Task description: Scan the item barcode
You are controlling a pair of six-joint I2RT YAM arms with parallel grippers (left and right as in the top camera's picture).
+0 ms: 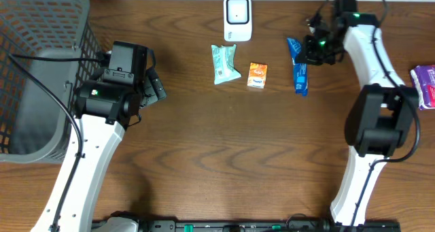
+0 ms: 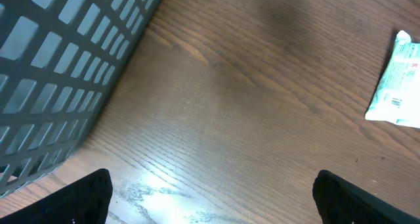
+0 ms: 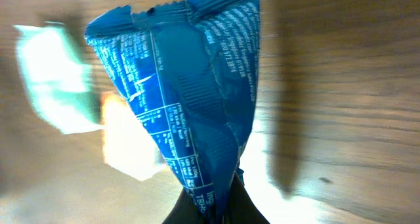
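On the right side of the table [image 1: 204, 143], my right gripper [image 1: 314, 48] has its fingers pressed together on one end of the blue packet [image 1: 298, 67]. Seen from overhead, the packet's length runs toward me. I cannot tell whether its free end is off the wood. A white scanner [image 1: 237, 18] sits at the far edge, to the left of the packet and apart from it. A green packet [image 1: 224, 62] and a small orange packet [image 1: 257, 75] lie between the two.

From the right wrist, the blue packet [image 3: 190, 99] fills the view and fans out from the pinch at the gripper [image 3: 220, 207]. White print and a ruled panel cover the facing side. I cannot make out a barcode.

It looks like a thin, crinkled film wrapper, so I judge it light and soft, likely to flop or twist, and glossy enough to slip. The flat crimped end seems the safest hold, since it leaves the printed faces bare for the scanner.

My left gripper [image 1: 155, 86] waits beside the grey basket [image 1: 41, 62] with fingers spread wide, holding nothing.
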